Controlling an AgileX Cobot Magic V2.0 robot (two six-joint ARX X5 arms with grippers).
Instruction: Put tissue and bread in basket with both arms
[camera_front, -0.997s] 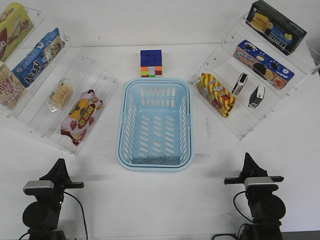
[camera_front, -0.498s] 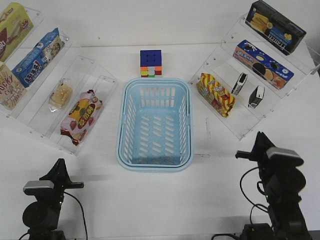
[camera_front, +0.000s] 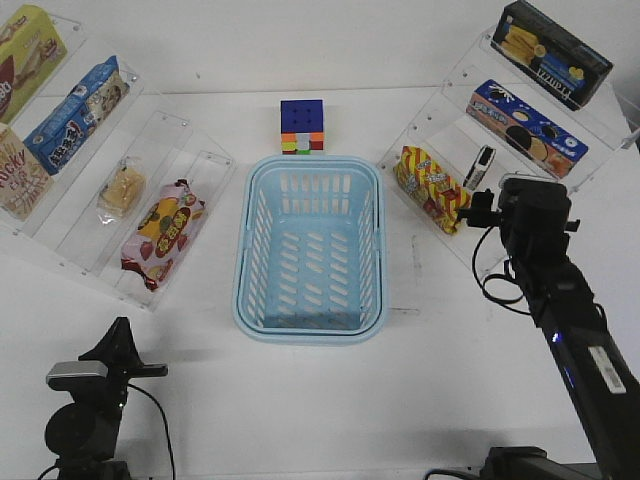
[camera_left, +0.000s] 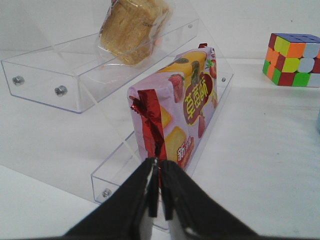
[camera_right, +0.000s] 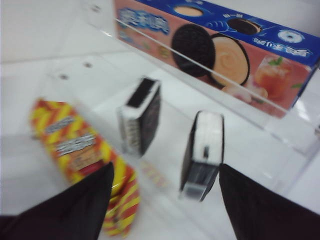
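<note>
The light blue basket (camera_front: 310, 328) stands empty in the middle of the table. The bread (camera_front: 121, 190) lies in its clear wrapper on the left shelf and also shows in the left wrist view (camera_left: 132, 27). My left gripper (camera_front: 112, 343) is low at the front left, shut and empty (camera_left: 156, 167). Two black and white tissue packs stand on edge on the right shelf (camera_right: 141, 115) (camera_right: 202, 152). My right gripper (camera_right: 165, 172) is open just short of the nearer pack. In the front view it (camera_front: 515, 190) hides that pack, and the other pack (camera_front: 481, 165) shows.
A pink strawberry snack bag (camera_front: 162, 232) (camera_left: 182, 110) lies next to the bread. A yellow-red snack bag (camera_front: 432, 188) (camera_right: 85, 150) lies beside the tissue packs, with a cookie box (camera_front: 525, 128) (camera_right: 220, 45) behind them. A colour cube (camera_front: 302, 127) stands behind the basket.
My right arm has swung from the front right forward to the right shelf and now covers one tissue pack. The left arm has not moved.
</note>
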